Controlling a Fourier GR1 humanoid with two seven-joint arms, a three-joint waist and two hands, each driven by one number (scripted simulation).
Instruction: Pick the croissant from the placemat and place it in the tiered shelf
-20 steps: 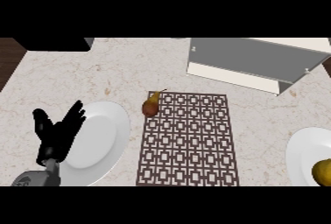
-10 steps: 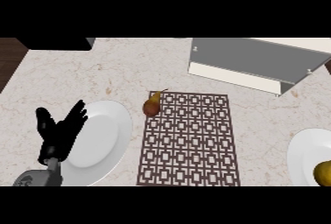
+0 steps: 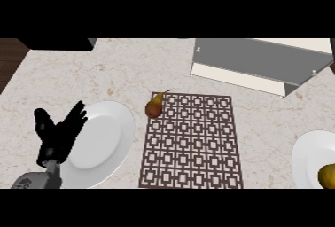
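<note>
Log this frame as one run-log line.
left hand: open, over white round plate | right hand: not in view | brown croissant: on patterned brown placemat's corner | grey tiered shelf: untouched

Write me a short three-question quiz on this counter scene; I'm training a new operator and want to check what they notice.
1. True or false: the croissant lies at the far left corner of the placemat.
2. Which hand is in view? A) left B) right C) both
3. Fill in: the left hand is open over the left edge of a white ____.

Key: 1 true; 2 A; 3 plate. The shelf stands beyond the placemat, and a second plate at the right edge holds a yellowish item.
</note>
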